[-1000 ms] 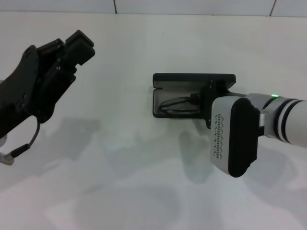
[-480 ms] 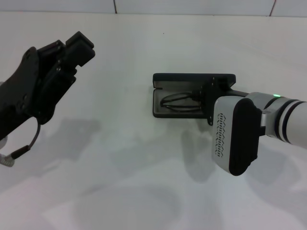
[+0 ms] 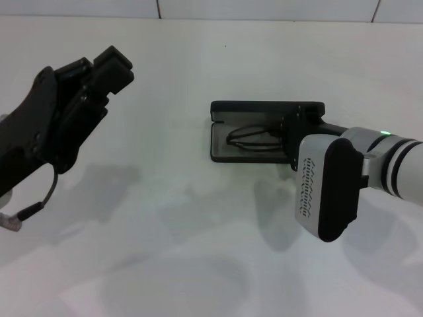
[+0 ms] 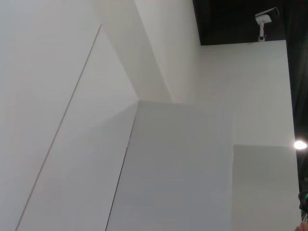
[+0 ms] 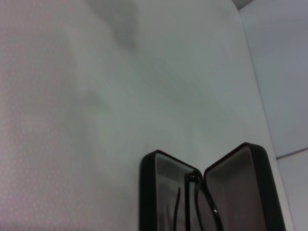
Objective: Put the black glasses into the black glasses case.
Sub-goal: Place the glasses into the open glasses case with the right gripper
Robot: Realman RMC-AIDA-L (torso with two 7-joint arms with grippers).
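Your left gripper (image 3: 109,63) hangs raised over the left of the tabletop (image 3: 172,218), well apart from the work; it is nearly closed. At centre, the black glasses case (image 3: 221,142) lies open, lid up, with the black glasses (image 3: 254,137) in its grey tray. Treat them as light, thin and easily bent: take them at the frame front or hinge, not the slender temples or lenses. Your right gripper (image 3: 291,132) sits at the case's right end, its opening hidden.
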